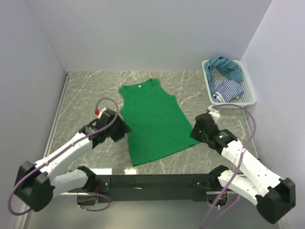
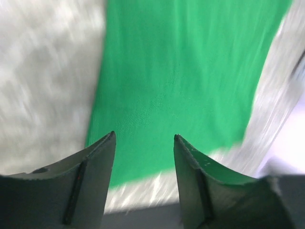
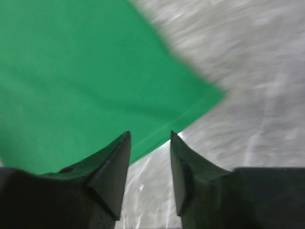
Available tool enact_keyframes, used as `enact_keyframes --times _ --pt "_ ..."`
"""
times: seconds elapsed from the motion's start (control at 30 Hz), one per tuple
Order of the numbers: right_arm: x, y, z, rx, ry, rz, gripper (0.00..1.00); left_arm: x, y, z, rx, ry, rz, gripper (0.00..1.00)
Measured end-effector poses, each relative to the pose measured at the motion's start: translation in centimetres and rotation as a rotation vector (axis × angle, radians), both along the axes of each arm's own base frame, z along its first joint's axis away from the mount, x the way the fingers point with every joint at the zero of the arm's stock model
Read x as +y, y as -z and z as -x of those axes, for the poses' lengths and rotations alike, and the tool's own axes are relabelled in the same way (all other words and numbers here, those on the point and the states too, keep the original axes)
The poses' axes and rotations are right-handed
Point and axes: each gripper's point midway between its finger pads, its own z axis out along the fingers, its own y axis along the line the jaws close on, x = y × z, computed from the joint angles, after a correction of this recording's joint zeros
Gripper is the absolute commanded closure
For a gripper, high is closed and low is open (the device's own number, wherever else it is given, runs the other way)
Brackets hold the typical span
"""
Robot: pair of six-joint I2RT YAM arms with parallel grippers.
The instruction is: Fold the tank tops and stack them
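The bright green tank top lies spread flat in the middle of the marble table, neck toward the back. My left gripper hovers at its left edge, jaws open and holding nothing; in the left wrist view the gripper looks down on the green fabric. My right gripper sits at the top's lower right corner, also open and holding nothing; in the right wrist view the gripper is over the hem of the green fabric. The teal-blue tank top and the striped tank top lie crumpled in the basket.
A white mesh basket stands at the back right against the wall. White walls close the table on the left, back and right. The black bar carrying the arm bases runs along the near edge.
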Motion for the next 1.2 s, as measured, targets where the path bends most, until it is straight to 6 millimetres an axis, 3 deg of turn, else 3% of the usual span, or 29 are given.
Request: enact_keyframes --times 0.23,0.4,0.5,0.6,0.7,0.77,0.93,1.2 --pt "10.5 -0.9 3.7 -0.021 -0.326 -0.054 0.64 6.0 -2.5 -10.1 -0.032 -0.258 -0.067 0.49" --pt "19.6 -0.9 5.8 -0.007 -0.519 -0.017 0.65 7.5 -2.9 -16.1 -0.053 -0.283 -0.102 0.49" --pt "25.2 -0.2 7.2 -0.006 -0.616 0.028 0.65 8.0 -0.7 -18.0 -0.013 -0.264 -0.122 0.5" --pt "29.7 0.7 8.6 -0.009 -0.696 0.073 0.65 8.9 2.3 -18.0 0.063 -0.244 -0.142 0.5" --pt "33.0 2.0 9.9 -0.01 -0.757 0.121 0.64 9.7 3.1 -18.0 0.085 -0.237 -0.145 0.5" --pt "34.3 3.0 10.8 -0.002 -0.792 0.15 0.63 10.0 3.0 -18.1 0.078 -0.235 -0.141 0.5" --pt "34.1 5.3 11.5 0.038 -0.814 0.25 0.6 9.6 3.2 -18.1 0.067 -0.201 -0.127 0.5" --pt "33.5 6.0 11.1 0.039 -0.8 0.335 0.59 8.9 3.9 -17.7 0.062 -0.159 -0.1 0.5"
